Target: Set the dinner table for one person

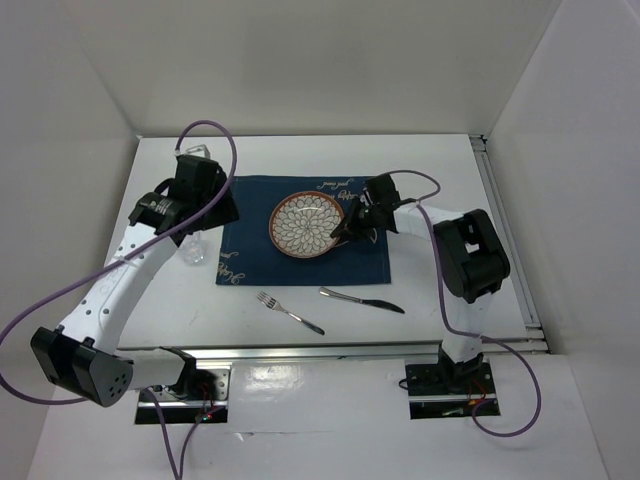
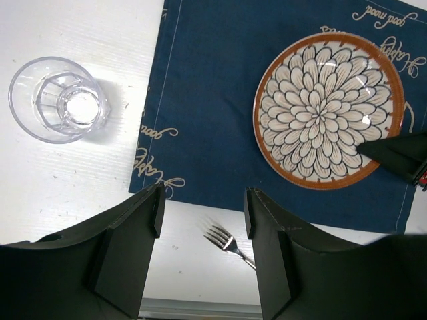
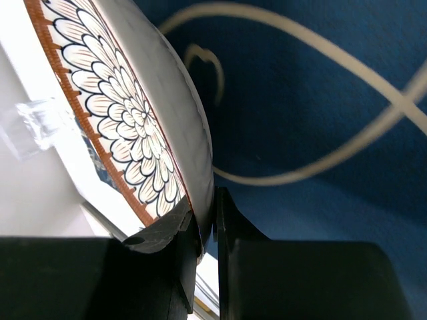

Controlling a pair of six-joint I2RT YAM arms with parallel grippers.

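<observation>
Left jaws: wide apart, holding nothing. They hang above the surface (image 1: pixel 210 310), and bare white surface (image 2: pixel 80 193) shows in the gap between them and outward of the left-hand jaw.

Right jaws: narrow, pinched on the rim of the plate (image 3: pixel 127 113). The surface lies under them, covered there by the placemat (image 3: pixel 320 100). Whether the plate is lifted off the cloth cannot be told.

Surface: large, flat, matte white rectangle, much bigger than anything on it, boxed in by white walls.

Around the left jaws:
- Fork (image 2: pixel 230 245) lies on the bare surface, its tines showing in the gap between the jaws.
- Placemat (image 2: pixel 207 100), navy with pale script, begins just beyond the jaw tips and extends ahead and to the right.
- Glass (image 2: pixel 59 99), clear, upright and empty, stands on the bare surface ahead of the left-hand jaw, near the placemat's edge but apart from it.
- Plate (image 2: pixel 328 110) sits ahead of the right-hand jaw; the right jaws reach in on its far rim.

Around the right jaws:
- Plate (image 1: pixel 308 225) is round, with a brown rim and a petal pattern, and sits over the placemat (image 1: pixel 260 250).
- Knife (image 1: pixel 362 300) and fork (image 1: pixel 290 312) lie on the bare surface nearer the arm bases, off the cloth and apart from each other.
- Glass (image 1: pixel 195 250) is partly hidden by the left arm.
</observation>
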